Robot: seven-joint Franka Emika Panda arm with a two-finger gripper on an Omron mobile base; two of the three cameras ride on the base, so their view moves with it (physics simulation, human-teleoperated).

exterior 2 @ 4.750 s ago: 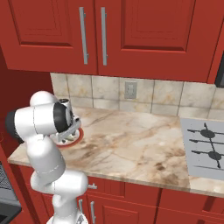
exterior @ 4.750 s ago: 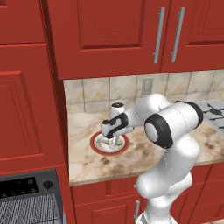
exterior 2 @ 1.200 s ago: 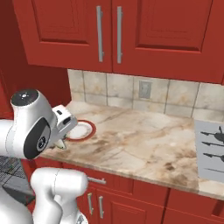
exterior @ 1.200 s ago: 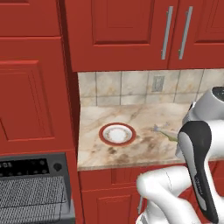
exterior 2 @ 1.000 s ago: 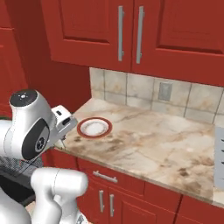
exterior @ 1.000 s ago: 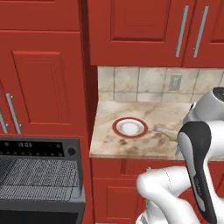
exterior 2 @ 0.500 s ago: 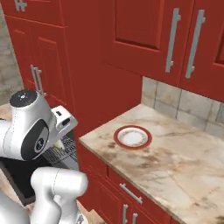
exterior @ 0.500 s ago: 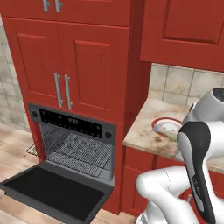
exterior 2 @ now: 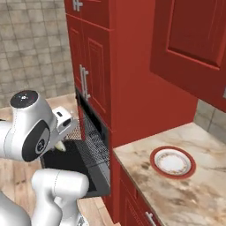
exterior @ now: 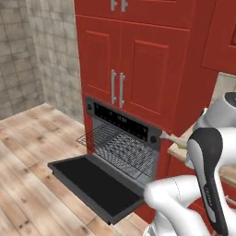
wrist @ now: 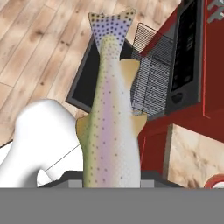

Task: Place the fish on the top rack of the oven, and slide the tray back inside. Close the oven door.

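Base now oven-side (exterior: 124,124); jaws tight around fish (wrist: 109,131).

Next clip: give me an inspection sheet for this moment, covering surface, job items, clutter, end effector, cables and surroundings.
Surface: marble counter right of the oven.
Job's things: fish held, tail pointing away; oven open, oven door folded down flat; top rack pulled partway out, bare.
Clutter: red-rimmed plate on the counter, nothing on it.
End effector: shut on the fish, not yet over the rack.
Cables: nothing seen.
Surroundings: red cabinets, wood floor, grey tiled wall.
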